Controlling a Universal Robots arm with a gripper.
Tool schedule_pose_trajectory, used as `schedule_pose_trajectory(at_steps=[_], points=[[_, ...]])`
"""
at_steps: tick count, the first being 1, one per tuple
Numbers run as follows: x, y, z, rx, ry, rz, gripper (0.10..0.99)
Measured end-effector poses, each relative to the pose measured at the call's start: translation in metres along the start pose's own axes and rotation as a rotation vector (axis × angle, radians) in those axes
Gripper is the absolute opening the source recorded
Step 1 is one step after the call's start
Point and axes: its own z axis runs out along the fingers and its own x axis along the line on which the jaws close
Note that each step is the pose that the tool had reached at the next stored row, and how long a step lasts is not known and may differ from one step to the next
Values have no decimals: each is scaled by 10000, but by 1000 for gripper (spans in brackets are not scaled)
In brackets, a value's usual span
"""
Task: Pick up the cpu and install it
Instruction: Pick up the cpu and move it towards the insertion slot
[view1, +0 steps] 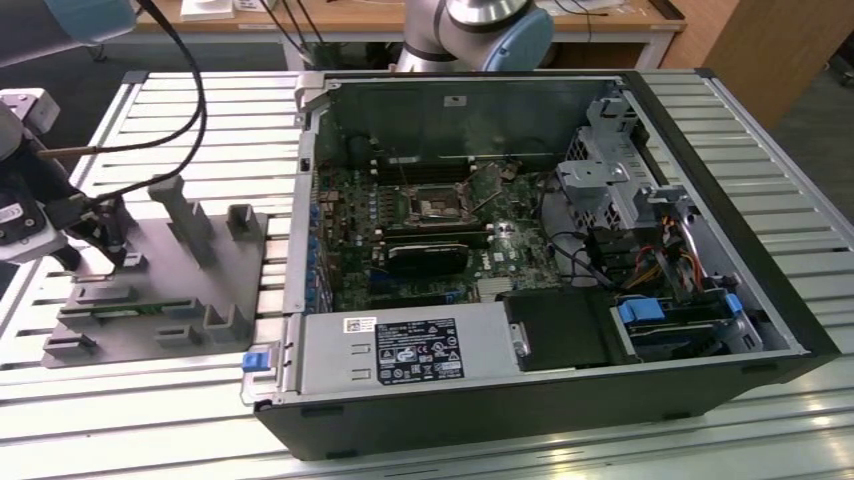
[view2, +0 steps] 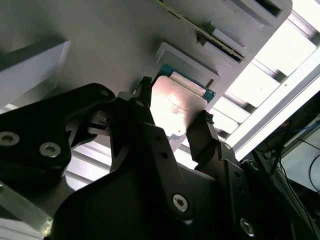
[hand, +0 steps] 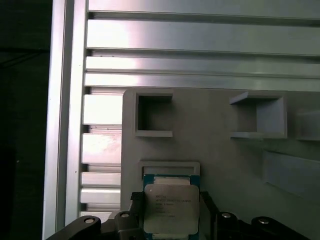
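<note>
Exterior view shows the gripper (view1: 110, 240) low over a grey tray (view1: 147, 285), which lies on the slatted metal surface (view1: 200, 120) near its edge at the exterior view's left. An open computer case (view1: 534, 400) takes the middle of the surface and reaches toward the edge at the exterior view's right. Inside the case, the dark socket (view1: 441, 207) is well apart from the gripper. A green memory stick (view1: 130, 312) lies on the tray, near the tray's front edge.

In both wrist views the cpu (view2: 175, 107) (hand: 171, 210) is held flat just above a shallow square recess of the tray (view2: 100, 45) (hand: 215, 165), silvery top up, close to 1 edge of the tray with the bright slats just beside that edge. The gripper (view2: 175, 105) (hand: 170, 200) is around the cpu: its 2 black fingers (view2: 202, 132) stand at 2 opposite edges of the chip and seem to touch them, so it is closed to the width of the chip and has hold of it. The cpu is lifted a little out of its recess.
</note>
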Motion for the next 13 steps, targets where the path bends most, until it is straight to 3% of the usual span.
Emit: schedule_pose_trajectory(at_steps=[13], points=[[-4,12,-248,-3,2,0,533]])
